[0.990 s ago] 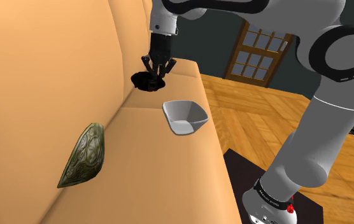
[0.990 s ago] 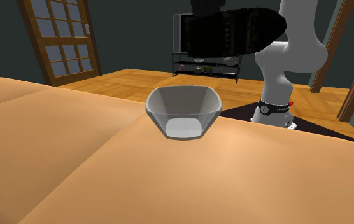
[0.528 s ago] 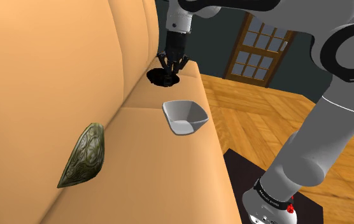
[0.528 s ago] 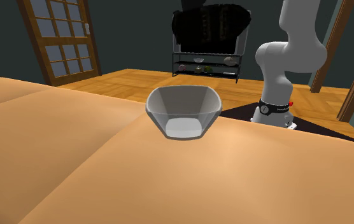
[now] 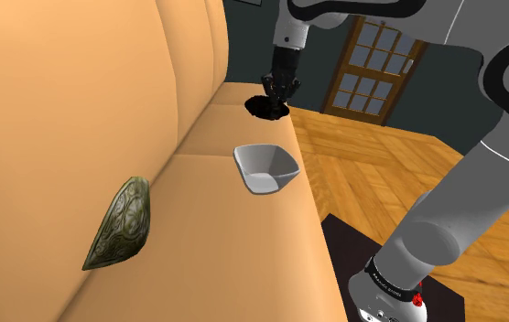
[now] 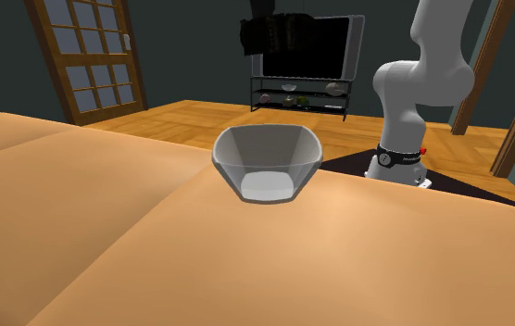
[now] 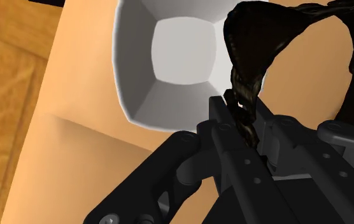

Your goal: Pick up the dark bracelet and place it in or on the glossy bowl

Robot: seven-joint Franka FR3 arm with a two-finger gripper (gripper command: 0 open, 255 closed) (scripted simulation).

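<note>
The dark braided bracelet (image 5: pixel 266 107) hangs in the air from my black gripper (image 5: pixel 280 88), which is shut on it. It hovers above the sofa seat, beyond the bowl and a little toward the shoulder view's right. The glossy grey-white bowl (image 5: pixel 266 167) stands upright on the orange sofa seat near its front edge. In the wrist view the fingers (image 7: pixel 226 124) clasp the bracelet's (image 7: pixel 242 86) twisted strand, with the bowl (image 7: pixel 169 57) below and to one side. In the second exterior view the bracelet (image 6: pixel 279 35) floats high behind the bowl (image 6: pixel 268 162).
An orange sofa (image 5: pixel 79 110) with a tall backrest takes up the shoulder view's left. A green patterned cushion (image 5: pixel 120 222) leans against the backrest. Wooden floor (image 5: pixel 399 174), a paned door (image 5: pixel 372 73), a television (image 6: pixel 316 46) on a rack and my stand (image 6: pixel 399 159) lie beyond.
My gripper has carried the bracelet toward the shoulder view's right and farther along the sofa, away from the backrest. The bowl and cushion have not moved.
</note>
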